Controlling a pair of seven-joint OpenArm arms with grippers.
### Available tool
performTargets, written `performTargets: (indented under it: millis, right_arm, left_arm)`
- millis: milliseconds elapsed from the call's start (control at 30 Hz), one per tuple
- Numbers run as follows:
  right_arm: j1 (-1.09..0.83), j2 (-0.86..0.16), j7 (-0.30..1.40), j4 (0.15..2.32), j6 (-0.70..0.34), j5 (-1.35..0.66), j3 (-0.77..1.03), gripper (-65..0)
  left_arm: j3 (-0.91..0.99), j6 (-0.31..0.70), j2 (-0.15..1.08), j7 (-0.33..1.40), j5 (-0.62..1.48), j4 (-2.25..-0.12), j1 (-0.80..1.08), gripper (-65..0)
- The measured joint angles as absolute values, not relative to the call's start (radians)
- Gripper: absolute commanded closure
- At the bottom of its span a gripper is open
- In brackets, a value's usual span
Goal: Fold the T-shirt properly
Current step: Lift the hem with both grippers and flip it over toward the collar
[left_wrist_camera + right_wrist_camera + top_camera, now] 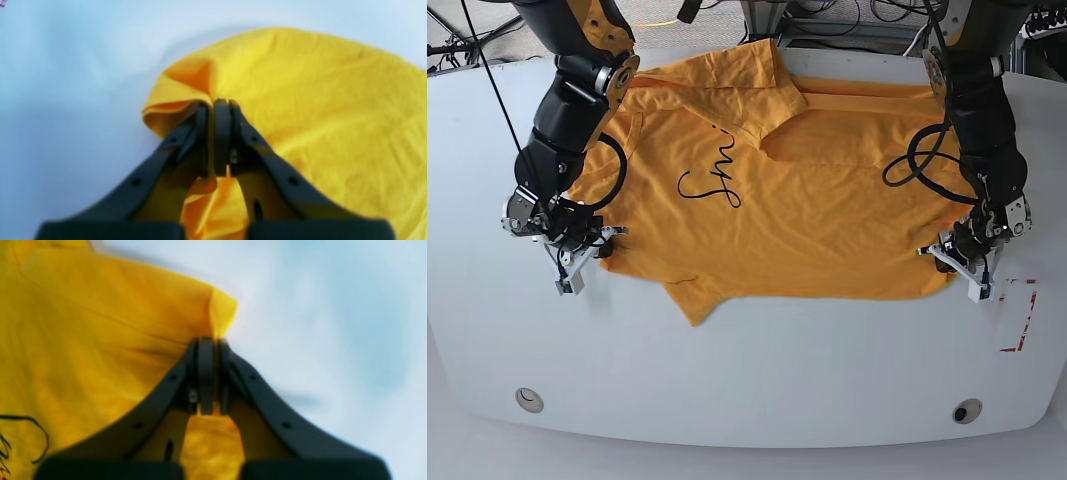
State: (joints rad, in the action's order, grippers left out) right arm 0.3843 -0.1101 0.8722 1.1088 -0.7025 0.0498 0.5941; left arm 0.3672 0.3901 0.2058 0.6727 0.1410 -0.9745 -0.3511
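My left gripper (220, 110) is clamped on a corner of the T-shirt (300, 110). In the left wrist view my black jaws are pressed together with a bunched fold of yellow cloth pinched between them, and the fabric rolls up into a small hollow lip just to one side of the tips. My right gripper (208, 343) is also closed on the T-shirt (100, 340): the jaws meet on a corner of cloth that stands up in a short point just past the tips. A few strokes of the black lettering (20, 440) show at the lower edge of that view, though it is blurred.

From the base view, the T-shirt (827, 210) lies spread across the white table (747, 380), wrinkled and not flat. One sleeve (727, 70) is folded over near the far edge, and another flap (692, 300) sticks out toward the near side. The black lettering (712, 180) faces up. My left gripper (962, 262) sits at the shirt's edge on that view's right, my right gripper (577, 245) at the edge on its left, well apart. A red marking (1019, 315) shows on the table just beside my left gripper.
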Motion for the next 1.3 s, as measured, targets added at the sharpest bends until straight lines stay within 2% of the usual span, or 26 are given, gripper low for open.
performTargets:
  millis: [167,433,667,933,1033,1300]
  right_arm:
    - [0.373,-0.113,0.992,1.23,-0.7,0.068,0.545,0.0]
    - [0.417,-0.12,1.036,1.452,-0.698,0.052,0.359,0.0]
    - [0.546,-0.177,1.144,1.475,-0.701,0.067,0.307,0.0]
    - [0.802,-0.254,1.207,1.473,-0.703,0.039,0.193,0.0]
    - [0.92,-0.273,1.251,1.406,-0.704,0.027,0.168,0.0]
    - [1.188,-0.31,1.303,1.296,-0.704,0.006,0.161,0.0]
  left_arm:
    - [0.368,0.446,0.205,0.763,0.133,-1.196,-0.297,0.0]
    - [0.368,0.467,0.201,0.864,0.134,-1.442,-0.297,0.0]
    - [0.367,0.518,0.201,0.934,0.138,-1.636,-0.344,0.0]
    - [0.373,0.518,0.203,1.111,0.146,-1.777,-0.561,0.0]
    - [0.38,0.519,0.204,1.169,0.155,-1.799,-0.68,0.0]
    - [0.375,0.518,0.209,1.216,0.163,-1.812,-0.926,0.0]
